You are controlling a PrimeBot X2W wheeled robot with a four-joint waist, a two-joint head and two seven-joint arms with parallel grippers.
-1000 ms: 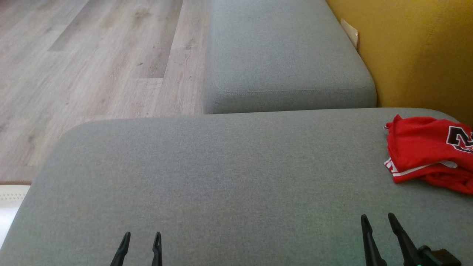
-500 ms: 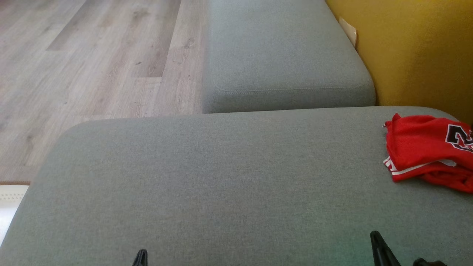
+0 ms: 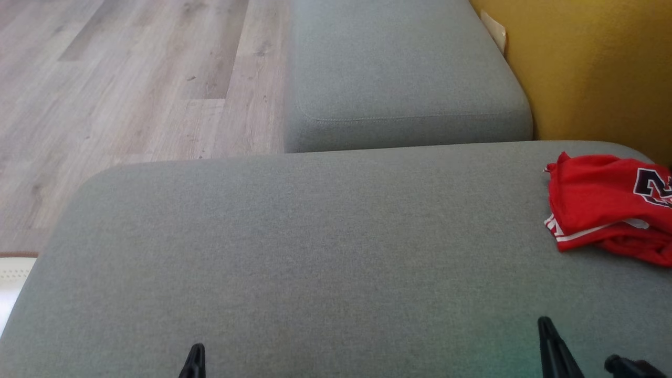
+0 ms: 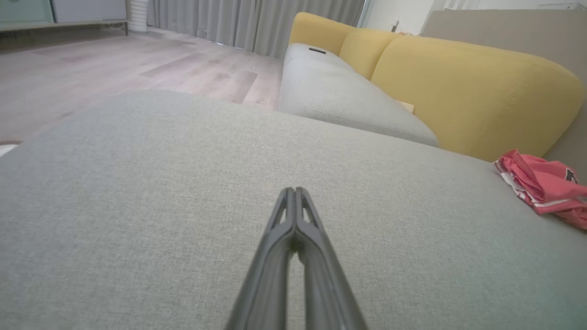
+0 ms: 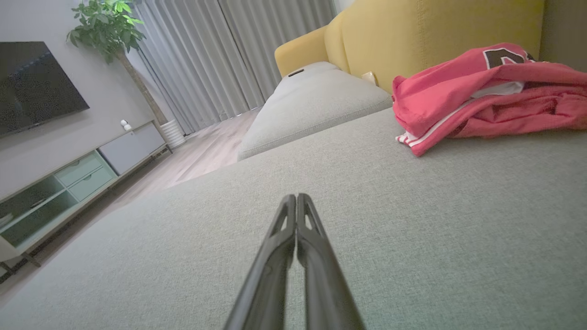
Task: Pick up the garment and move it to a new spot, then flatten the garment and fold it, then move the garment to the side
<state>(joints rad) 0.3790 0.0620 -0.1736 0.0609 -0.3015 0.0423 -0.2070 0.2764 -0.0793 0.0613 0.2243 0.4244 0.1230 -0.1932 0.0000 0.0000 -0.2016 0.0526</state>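
Red garment (image 3: 598, 205) near far right corner of grey cushion (image 3: 315, 247), wide surface leftward

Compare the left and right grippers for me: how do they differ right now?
The right gripper sits near the red shirt; the left gripper is far across the gray cushion from it. In the head view, the right gripper reaches further up the picture than the left gripper. Both are shut and hold nothing.
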